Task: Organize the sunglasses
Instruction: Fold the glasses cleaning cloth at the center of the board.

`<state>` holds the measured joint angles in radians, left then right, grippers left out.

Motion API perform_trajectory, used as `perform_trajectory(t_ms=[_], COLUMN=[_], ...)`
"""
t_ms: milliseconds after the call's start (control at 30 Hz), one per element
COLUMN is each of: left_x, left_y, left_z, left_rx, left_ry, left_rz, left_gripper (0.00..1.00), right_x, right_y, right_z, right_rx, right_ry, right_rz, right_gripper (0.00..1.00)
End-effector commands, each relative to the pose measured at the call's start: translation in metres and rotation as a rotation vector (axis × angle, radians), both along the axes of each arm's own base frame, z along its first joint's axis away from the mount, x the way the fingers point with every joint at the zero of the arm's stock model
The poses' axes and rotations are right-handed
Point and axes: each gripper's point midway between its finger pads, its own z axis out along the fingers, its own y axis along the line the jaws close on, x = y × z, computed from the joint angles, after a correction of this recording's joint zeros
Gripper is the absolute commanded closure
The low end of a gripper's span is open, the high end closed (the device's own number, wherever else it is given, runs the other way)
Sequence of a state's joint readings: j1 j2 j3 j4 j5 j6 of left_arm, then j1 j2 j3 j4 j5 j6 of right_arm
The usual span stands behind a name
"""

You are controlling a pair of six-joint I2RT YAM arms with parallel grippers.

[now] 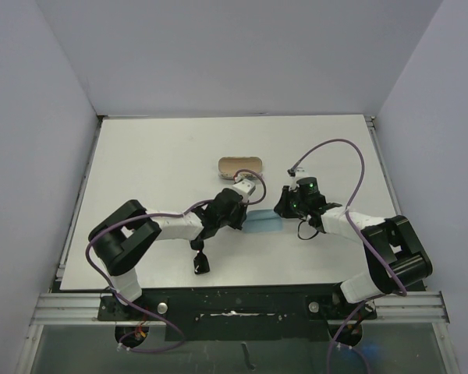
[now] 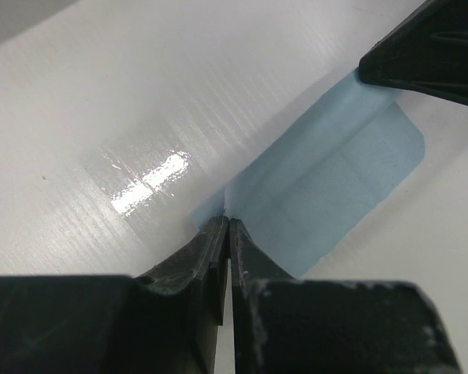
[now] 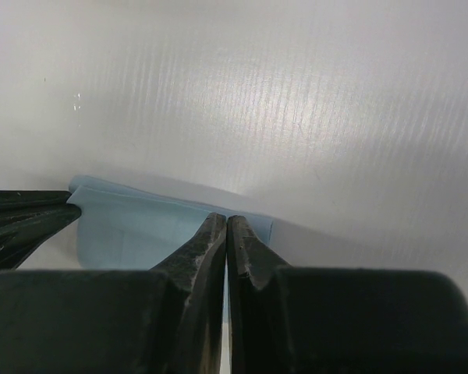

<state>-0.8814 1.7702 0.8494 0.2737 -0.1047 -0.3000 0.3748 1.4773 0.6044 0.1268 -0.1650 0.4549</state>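
Desk [image 1: 156,156]: the case [image 1: 242,164] is at centre-far. The blue cloth [image 2: 327,179] lies flat between the two arms, partly folded over itself.

The small dark item on the desk just near-side of the left forearm looks like the sunglasses [image 1: 200,263], but I can't confirm it. They're well apart from the case and not held.

The left gripper [image 2: 228,222] is clamped on one cloth corner and the right gripper [image 3: 226,220] is clamped on the opposite end.

The step looks like folding the cloth:
- Move both ends together.
- Keep it low and taut.
- Line up the edges before letting go.
- Avoid dragging it toward the case.
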Motion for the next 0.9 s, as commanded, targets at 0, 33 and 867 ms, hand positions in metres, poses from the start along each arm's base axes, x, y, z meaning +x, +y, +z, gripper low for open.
perform_trajectory(t_ms=[0,33,867], left_x=[0.003,0.002,-0.007], left_y=[-0.009,-0.009,-0.014], left_z=[0.026,0.027,0.027], left_rx=[-0.07,-0.072,-0.08], left_ry=[-0.047,-0.047,-0.043], left_rz=[0.001,0.0,-0.012], left_gripper=[0.94,0.93,0.89], right_x=[0.008,0.008,-0.006], right_y=[0.005,0.005,0.012], right_z=[0.009,0.009,0.011], right_rx=[0.019,0.019,0.039], right_ry=[-0.053,-0.053,-0.051], right_rz=[-0.005,-0.004,0.012], right_gripper=[0.96,0.95,0.78])
